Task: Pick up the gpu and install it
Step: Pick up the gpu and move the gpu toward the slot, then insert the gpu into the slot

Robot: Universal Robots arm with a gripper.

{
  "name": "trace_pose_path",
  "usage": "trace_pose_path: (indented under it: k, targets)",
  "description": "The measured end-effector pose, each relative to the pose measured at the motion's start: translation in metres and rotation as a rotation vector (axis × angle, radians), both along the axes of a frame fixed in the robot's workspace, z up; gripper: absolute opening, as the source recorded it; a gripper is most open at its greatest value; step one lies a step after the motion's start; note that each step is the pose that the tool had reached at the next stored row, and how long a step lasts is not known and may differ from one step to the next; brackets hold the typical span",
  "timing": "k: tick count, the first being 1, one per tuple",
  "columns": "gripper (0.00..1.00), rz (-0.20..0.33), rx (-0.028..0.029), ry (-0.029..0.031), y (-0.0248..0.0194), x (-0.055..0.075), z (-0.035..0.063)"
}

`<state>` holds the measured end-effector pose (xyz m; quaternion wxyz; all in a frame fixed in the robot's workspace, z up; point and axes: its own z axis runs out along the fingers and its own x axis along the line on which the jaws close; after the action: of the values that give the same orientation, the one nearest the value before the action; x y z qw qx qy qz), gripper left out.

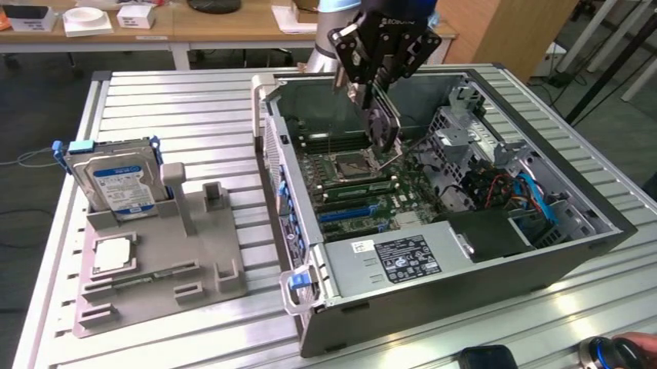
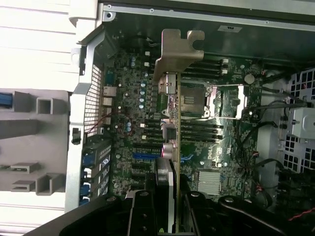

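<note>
My gripper (image 1: 373, 94) hangs over the open computer case (image 1: 308, 307), shut on the gpu (image 1: 384, 131). The gpu is a thin black card held edge-on, pointing down toward the motherboard (image 1: 359, 196) near the CPU socket (image 1: 352, 163), and still above the board. In the wrist view the gpu (image 2: 174, 123) runs as a slim edge away from my gripper (image 2: 170, 199), and its greyish metal bracket (image 2: 176, 49) is at the far end. The black fingers (image 2: 143, 211) clamp it from both sides. Blue expansion slots (image 2: 147, 155) lie on the board beneath it.
A grey parts fixture (image 1: 195, 261) on the slatted table at the exterior view's left holds a silver hard drive (image 1: 115, 181) upright and a CPU (image 1: 113, 254). Inside the case are the power supply (image 1: 411, 257), drive cage (image 1: 462, 127) and cables (image 1: 528, 196). A hand (image 1: 626, 354) shows at the lower right corner.
</note>
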<state>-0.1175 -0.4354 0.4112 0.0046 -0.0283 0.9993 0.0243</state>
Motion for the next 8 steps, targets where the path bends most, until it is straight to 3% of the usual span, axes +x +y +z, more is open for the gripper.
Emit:
trace_pose_path:
  k: [8]
  targets:
    - [0.28, 0.000, -0.0001, 0.0000, 0.0011, 0.0001, 0.0000]
